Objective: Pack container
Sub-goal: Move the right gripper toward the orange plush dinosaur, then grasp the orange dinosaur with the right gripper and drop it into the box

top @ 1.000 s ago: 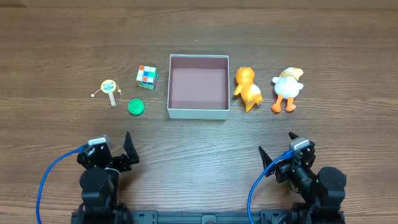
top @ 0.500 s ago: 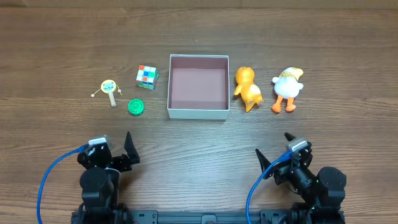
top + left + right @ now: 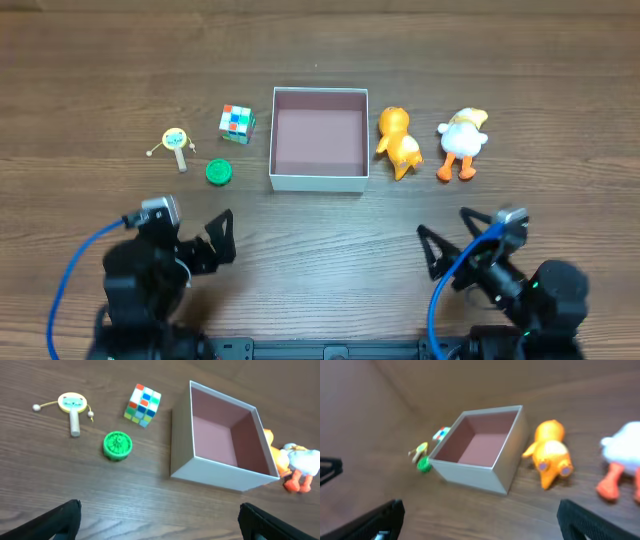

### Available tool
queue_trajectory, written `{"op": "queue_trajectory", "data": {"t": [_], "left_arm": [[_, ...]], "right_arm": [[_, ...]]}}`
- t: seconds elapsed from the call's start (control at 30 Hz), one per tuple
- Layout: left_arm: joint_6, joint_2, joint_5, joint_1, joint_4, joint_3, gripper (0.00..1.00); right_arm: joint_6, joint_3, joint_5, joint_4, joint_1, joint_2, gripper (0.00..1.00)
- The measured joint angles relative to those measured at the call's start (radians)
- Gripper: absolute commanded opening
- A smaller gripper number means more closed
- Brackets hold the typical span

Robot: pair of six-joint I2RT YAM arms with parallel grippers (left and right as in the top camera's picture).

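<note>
The container (image 3: pixel 320 181), a white square box with a pink-brown inside, stands empty at the table's middle; it shows in the left wrist view (image 3: pixel 215 467) and the right wrist view (image 3: pixel 470 475). To its left lie a colour cube (image 3: pixel 236 122), a green disc (image 3: pixel 218 172) and a yellow rattle (image 3: pixel 176 141). To its right lie an orange animal toy and a white duck (image 3: pixel 462 142). My left gripper (image 3: pixel 220 238) is open and empty near the front left. My right gripper (image 3: pixel 450 238) is open and empty near the front right.
The wooden table (image 3: pixel 320 230) runs bare between the grippers and the box. Blue cables trail from both arms at the front edge.
Both arms have lifted and moved forward a little toward the box. No toy has moved.
</note>
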Motion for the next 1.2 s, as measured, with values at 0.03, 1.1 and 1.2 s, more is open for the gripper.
{"op": "queue_trajectory", "data": {"t": [0.03, 1.1, 1.2], "left_arm": [[0.0, 0.119, -0.005, 0.0, -0.032, 0.096, 1.0], [0.139, 0.882, -0.06, 0.005, -0.267, 0.681, 1.0], [0.139, 0.882, -0.061, 0.005, -0.266, 0.681, 1.0]], "right_arm": [[-0.002, 0.085, 0.052, -0.021, 0.0, 0.076, 1.0], [0.127, 0.899, 0.342, -0.244, 0.179, 1.713, 0.17], [0.134, 0.975, 0.367, -0.365, 0.2, 1.625, 0.1]]}}
